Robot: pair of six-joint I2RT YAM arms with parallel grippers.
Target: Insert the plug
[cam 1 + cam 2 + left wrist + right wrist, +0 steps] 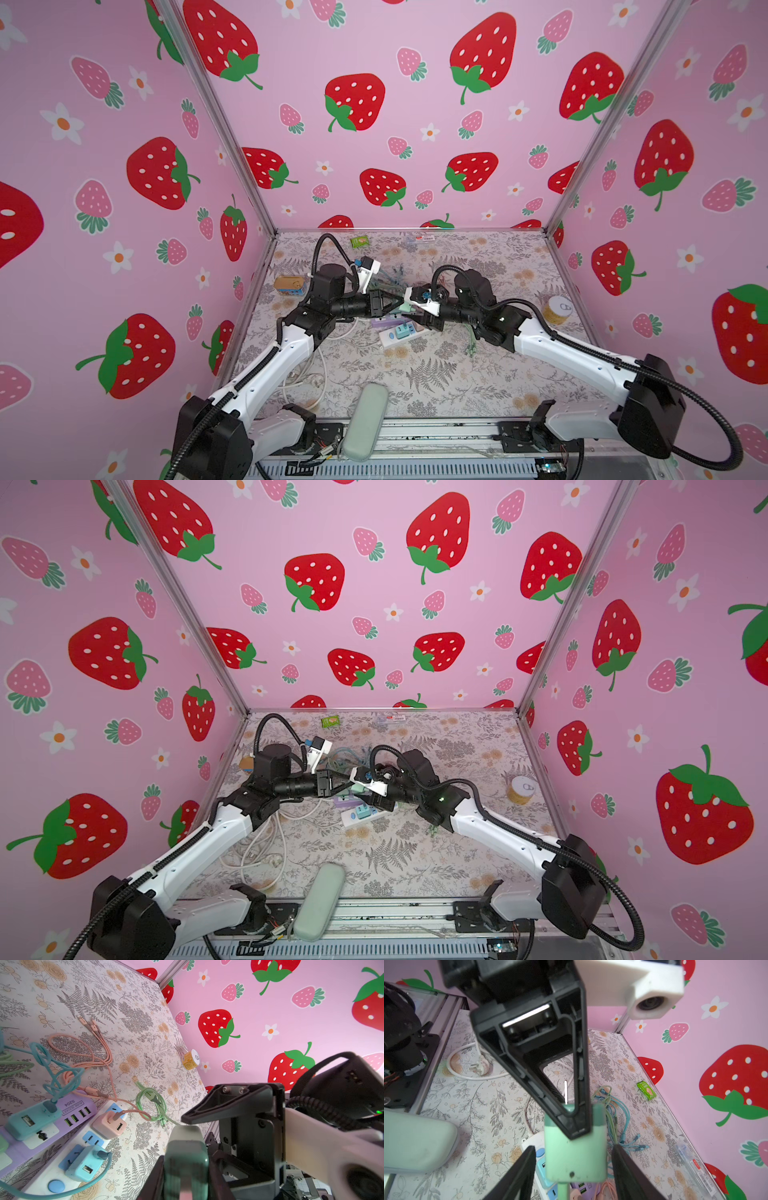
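Now your claws meet at the green plug (575,1157).
Left claw (188,1159) pinches it; right claw (573,1147) gapes wide around it.

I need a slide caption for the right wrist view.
The left gripper grips the green plug; the right gripper has its jaws open on either side of it.

The left arm (286,357) and the right arm (582,357) look alike: smooth white link shells set between boxy black joint housings. A ribbed black cable conduit (328,236) loops along each arm. A small green light (502,319) glows on one black joint of the right arm. Each wrist camera sits in a blocky white mount (658,985) with a round lens opening. The fingers (529,1080) are black, triangular, open-framed pieces, and silver screws (224,1090) show at one finger's base.
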